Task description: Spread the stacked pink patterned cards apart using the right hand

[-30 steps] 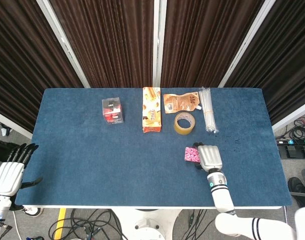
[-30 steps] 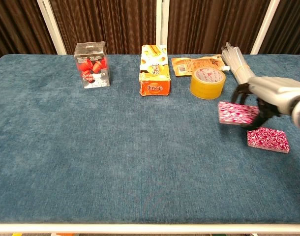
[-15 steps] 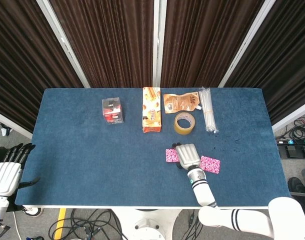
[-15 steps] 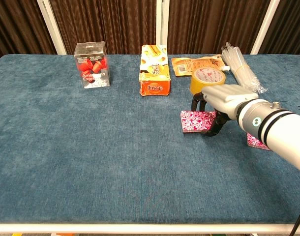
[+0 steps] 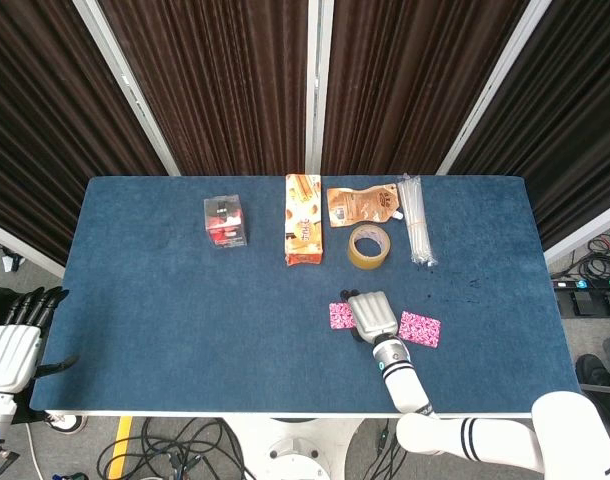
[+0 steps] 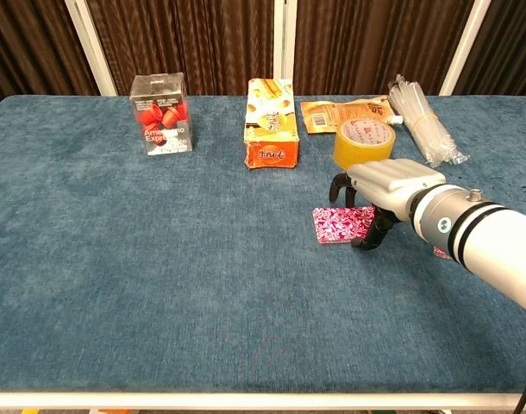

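One pink patterned card (image 5: pixel 340 316) (image 6: pixel 341 226) lies low on the blue table (image 5: pixel 185 300), just left of my right hand (image 5: pixel 374 315) (image 6: pixel 386 184). The right hand arches over the card's right end, with fingers on its far edge and thumb at its near corner, gripping it. A second pink card (image 5: pixel 419 328) lies flat to the right of that hand, apart from the first; in the chest view only a sliver of the second card (image 6: pixel 439 253) shows behind my forearm. My left hand (image 5: pixel 15 345) hangs off the table's front-left corner, fingers apart, holding nothing.
Along the back stand a clear box of red capsules (image 5: pixel 226 221) (image 6: pixel 161 113), an orange snack box (image 5: pixel 303 233) (image 6: pixel 272 122), an orange pouch (image 5: pixel 360 204), a tape roll (image 5: pixel 368 246) (image 6: pixel 363 144) close behind the right hand, and a bundle of clear sticks (image 5: pixel 417 220).
My right hand has carried the upper pink card leftward, away from the other card, and brought it down to the table. The left hand has barely moved.
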Available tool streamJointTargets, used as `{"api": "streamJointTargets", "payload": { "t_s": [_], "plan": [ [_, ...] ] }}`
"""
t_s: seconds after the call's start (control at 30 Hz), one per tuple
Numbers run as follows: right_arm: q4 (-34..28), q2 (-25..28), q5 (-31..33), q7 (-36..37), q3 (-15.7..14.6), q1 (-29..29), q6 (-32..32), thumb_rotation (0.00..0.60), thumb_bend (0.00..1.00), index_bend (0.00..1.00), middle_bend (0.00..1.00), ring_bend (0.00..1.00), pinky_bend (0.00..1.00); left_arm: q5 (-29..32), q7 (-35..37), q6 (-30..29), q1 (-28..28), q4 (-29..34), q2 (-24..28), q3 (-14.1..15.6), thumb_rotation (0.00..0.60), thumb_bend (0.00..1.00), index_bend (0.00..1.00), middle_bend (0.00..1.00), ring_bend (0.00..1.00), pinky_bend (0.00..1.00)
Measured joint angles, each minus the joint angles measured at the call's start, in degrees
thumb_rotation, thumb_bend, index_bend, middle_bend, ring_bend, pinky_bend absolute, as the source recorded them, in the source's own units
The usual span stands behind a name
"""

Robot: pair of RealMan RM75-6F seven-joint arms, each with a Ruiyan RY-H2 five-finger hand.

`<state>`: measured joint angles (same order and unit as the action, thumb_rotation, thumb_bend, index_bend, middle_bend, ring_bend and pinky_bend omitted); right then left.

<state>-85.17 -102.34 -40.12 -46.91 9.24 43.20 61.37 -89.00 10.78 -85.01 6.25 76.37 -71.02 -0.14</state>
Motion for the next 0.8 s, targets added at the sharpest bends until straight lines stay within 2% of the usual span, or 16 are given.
{"api": "streamJointTargets", "payload": {
  "t_s": [0.23,0.47,0.6,0.8],
  "plan": [
    [-2.3,1.0,-1.2,0.6,0.0,-0.3,2.1,0.600,0.19,0.18,0.19,0.68,0.76,0.1,0.0,0.1,0.0,0.2,0.1,-0.1,0.600,0.00,0.10,0.07,0.00,0.10],
    [-10.2,6.1,-2.7,-0.1,0.1,-2.3,8.5,0.600,0.16,0.17,0.21,0.68,0.76,0.0,-0.1,0.1,0.1,0.2,0.0,-0.1,0.600,0.00,0.10,0.07,0.00,0.10],
    [-13.2,9.6,-0.2,-1.8,0.0,-3.8,11.5,0.600,0.15,0.17,0.20,0.68,0.76,-0.3,-0.3,0.2,0.2,0.3,-0.1,0.0,0.600,0.00,0.10,0.07,0.00,0.10],
    [-14.2,12.7,5.8,-2.3,-1.1,-6.6,12.4,0.600,0.15,0.17,0.20,0.67,0.76,-0.3,-0.7,0.4,0.3,0.5,-0.1,0.0,0.600,0.00,0.10,0.07,0.00,0.10]
  ]
}}
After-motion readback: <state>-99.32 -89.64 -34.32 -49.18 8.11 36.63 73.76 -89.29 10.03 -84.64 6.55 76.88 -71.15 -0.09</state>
